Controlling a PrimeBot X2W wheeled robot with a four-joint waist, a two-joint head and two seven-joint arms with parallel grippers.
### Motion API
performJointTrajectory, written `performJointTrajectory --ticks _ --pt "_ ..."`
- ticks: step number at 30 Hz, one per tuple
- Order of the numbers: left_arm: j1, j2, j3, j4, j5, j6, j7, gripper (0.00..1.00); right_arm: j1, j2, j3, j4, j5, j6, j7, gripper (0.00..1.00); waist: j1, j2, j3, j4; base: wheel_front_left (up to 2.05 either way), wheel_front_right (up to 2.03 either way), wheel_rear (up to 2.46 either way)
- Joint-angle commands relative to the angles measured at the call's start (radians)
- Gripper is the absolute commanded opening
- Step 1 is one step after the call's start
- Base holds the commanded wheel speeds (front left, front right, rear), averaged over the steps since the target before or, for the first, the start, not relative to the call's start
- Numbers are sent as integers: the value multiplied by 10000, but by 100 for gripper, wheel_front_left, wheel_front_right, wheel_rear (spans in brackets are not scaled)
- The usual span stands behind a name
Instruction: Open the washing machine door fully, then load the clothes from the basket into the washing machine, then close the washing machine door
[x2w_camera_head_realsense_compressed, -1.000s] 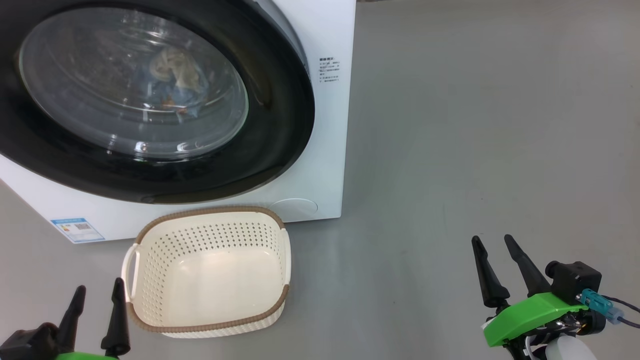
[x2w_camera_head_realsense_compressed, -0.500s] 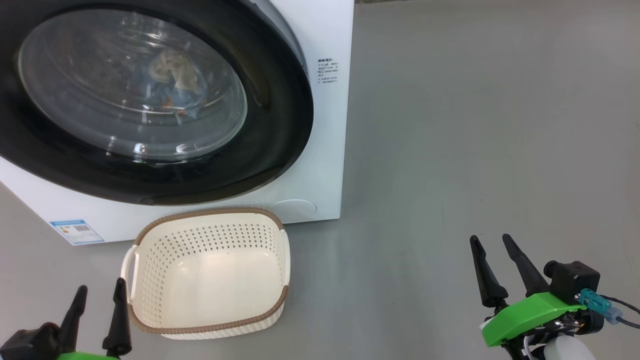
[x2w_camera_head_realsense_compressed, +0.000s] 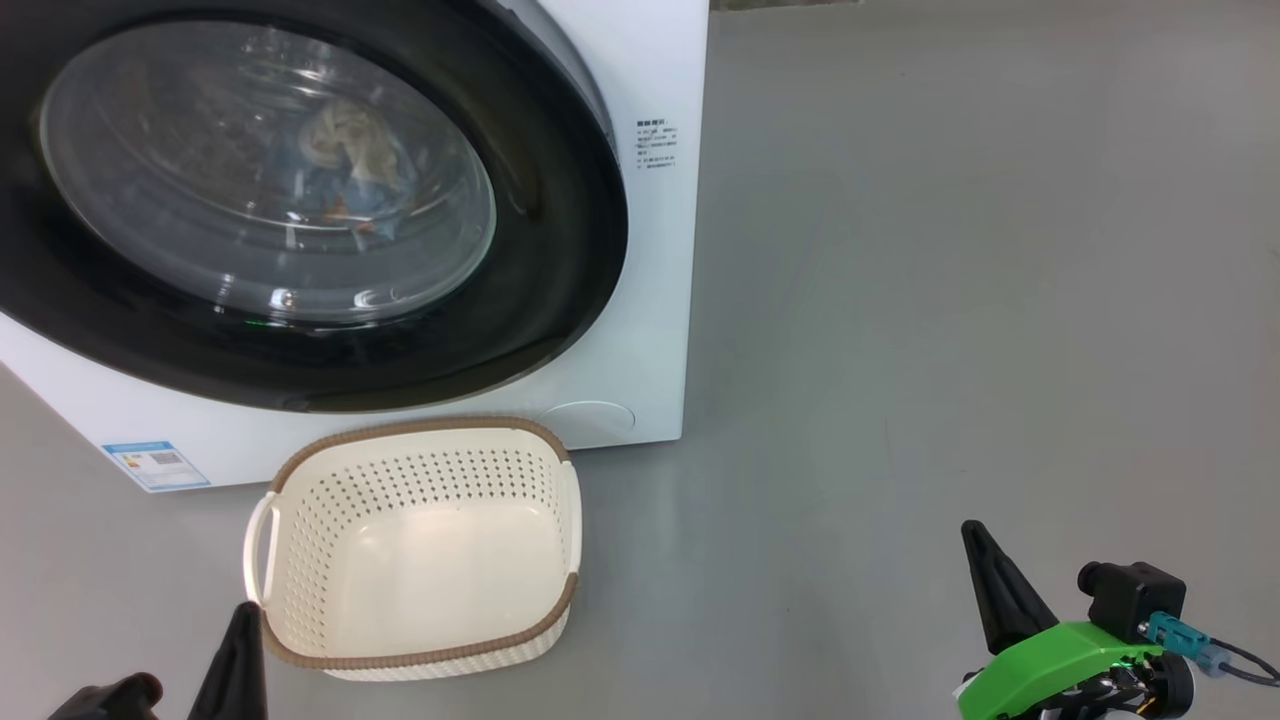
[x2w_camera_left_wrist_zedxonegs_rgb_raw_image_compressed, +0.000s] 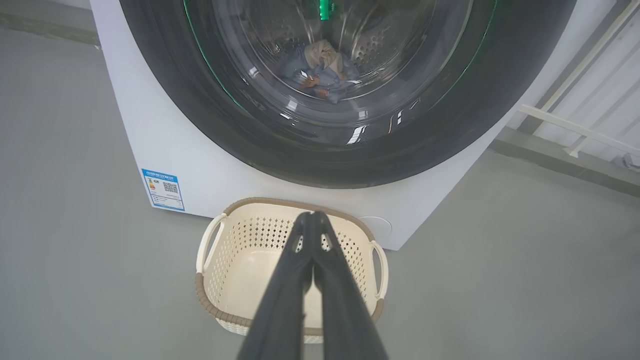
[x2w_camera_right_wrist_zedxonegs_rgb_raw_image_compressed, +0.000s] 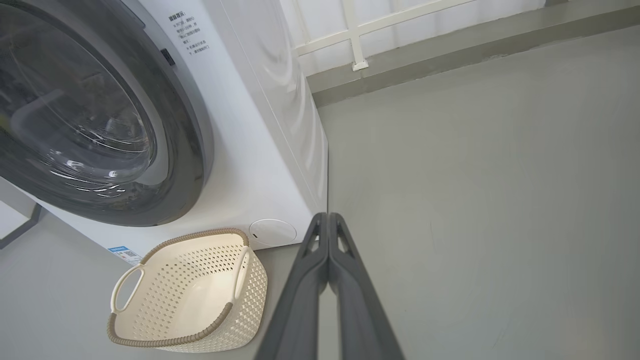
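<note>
The washing machine (x2w_camera_head_realsense_compressed: 660, 300) stands at the upper left with its black-rimmed door (x2w_camera_head_realsense_compressed: 560, 200) shut against the front. Through the glass the blue and beige clothes (x2w_camera_head_realsense_compressed: 350, 160) lie in the drum, and they also show in the left wrist view as the clothes (x2w_camera_left_wrist_zedxonegs_rgb_raw_image_compressed: 320, 67). The cream basket (x2w_camera_head_realsense_compressed: 300, 560) sits on the floor before the machine with nothing in it. My left gripper (x2w_camera_head_realsense_compressed: 240, 625) is shut at the basket's near left corner, and in its own view the left gripper (x2w_camera_left_wrist_zedxonegs_rgb_raw_image_compressed: 312, 216) holds nothing. My right gripper (x2w_camera_head_realsense_compressed: 975, 535) is shut over bare floor at the lower right, likewise with nothing in the right gripper (x2w_camera_right_wrist_zedxonegs_rgb_raw_image_compressed: 327, 216).
Grey floor (x2w_camera_head_realsense_compressed: 950, 250) stretches wide to the right of the machine. A white railing (x2w_camera_right_wrist_zedxonegs_rgb_raw_image_compressed: 355, 35) and a raised kerb run along the far side behind the machine. A blue label sticker (x2w_camera_head_realsense_compressed: 155, 463) marks the machine's lower left front.
Both grippers have gone from open to shut and dropped lower in the head view. The door, the basket and the clothes have not moved.
</note>
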Motion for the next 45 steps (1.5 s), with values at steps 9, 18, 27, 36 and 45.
performJointTrajectory --ticks 9,18,27,36,45 --pt "-252 94 217 -241 -986 19 279 0 -165 -11 -144 -413 1119 -2 281 0 -3 -1 -50 84 0 0 0" --pt "-321 15 307 -263 -1719 18 515 0 -131 16 -230 -538 1928 -3 515 0 -3 -1 -101 151 0 0 0" --pt "-397 -74 409 -289 -2544 16 780 0 -92 46 -327 -679 2837 -4 780 0 -3 -1 -158 226 0 0 0" --pt "-472 -162 511 -316 -3366 13 1045 0 -54 76 -426 -818 3742 -5 1045 0 -3 -1 -215 301 0 0 0" --pt "-555 -260 624 -346 -4279 10 1338 0 -11 109 -536 -974 4747 -6 1341 0 -3 -1 -279 385 0 0 0"
